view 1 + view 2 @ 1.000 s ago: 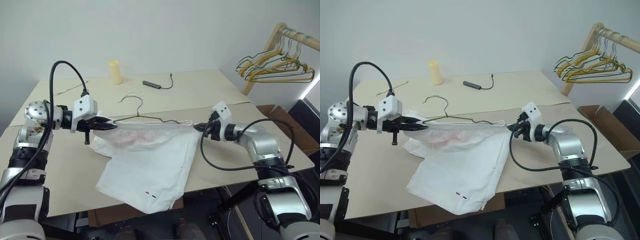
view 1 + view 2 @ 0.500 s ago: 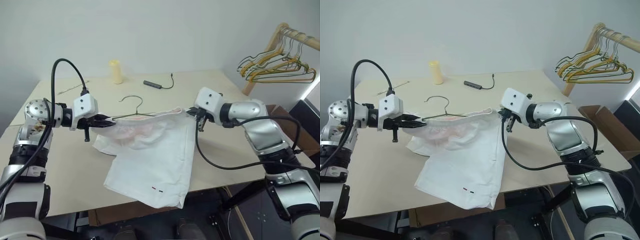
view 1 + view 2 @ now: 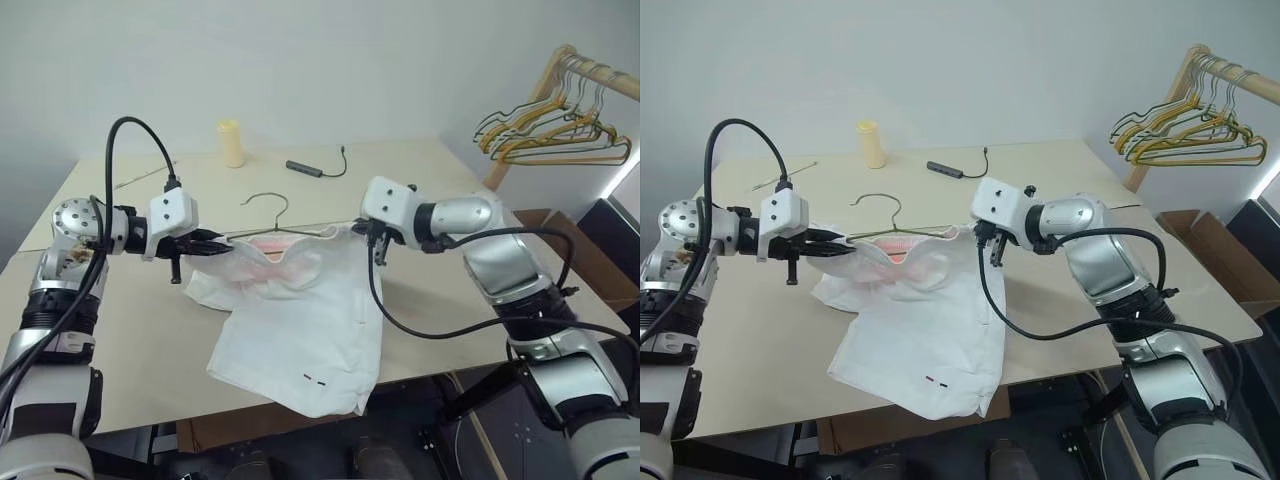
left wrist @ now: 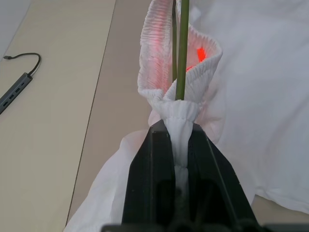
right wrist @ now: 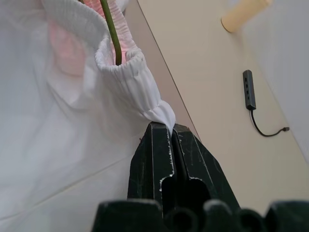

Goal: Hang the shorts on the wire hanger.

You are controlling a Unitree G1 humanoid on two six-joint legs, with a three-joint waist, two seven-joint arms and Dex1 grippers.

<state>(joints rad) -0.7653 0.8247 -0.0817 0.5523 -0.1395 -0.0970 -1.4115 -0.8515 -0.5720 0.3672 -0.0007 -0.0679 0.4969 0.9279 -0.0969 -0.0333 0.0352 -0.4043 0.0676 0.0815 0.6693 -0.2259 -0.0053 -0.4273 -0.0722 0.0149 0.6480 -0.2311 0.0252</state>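
The white shorts (image 3: 300, 320) hang over the table's front, their gathered waistband held up between both grippers. My left gripper (image 3: 218, 243) is shut on the waistband's left end (image 4: 179, 126), and the wire hanger (image 4: 182, 53) runs out of the fabric just beyond its fingers. My right gripper (image 3: 366, 229) is shut on the waistband's right end (image 5: 155, 108). The thin dark wire hanger (image 3: 268, 203) sits inside the waistband, hook sticking up behind it. A pink print shows inside the sagging waistband (image 3: 268, 270). Small red and dark marks (image 3: 313, 379) sit near the hem.
The beige table (image 3: 420, 185) carries a yellow cylinder (image 3: 231, 143) and a dark cable adapter (image 3: 305, 169) at the back. A wooden rack (image 3: 560, 75) at the right holds bunched yellow and green hangers (image 3: 555, 135). A cardboard box (image 3: 590, 265) stands by the right edge.
My right gripper has swung left and up with the waistband's right end, rolling its wrist. The waistband, stretched straight before, now sags between the grippers. The left gripper stayed put.
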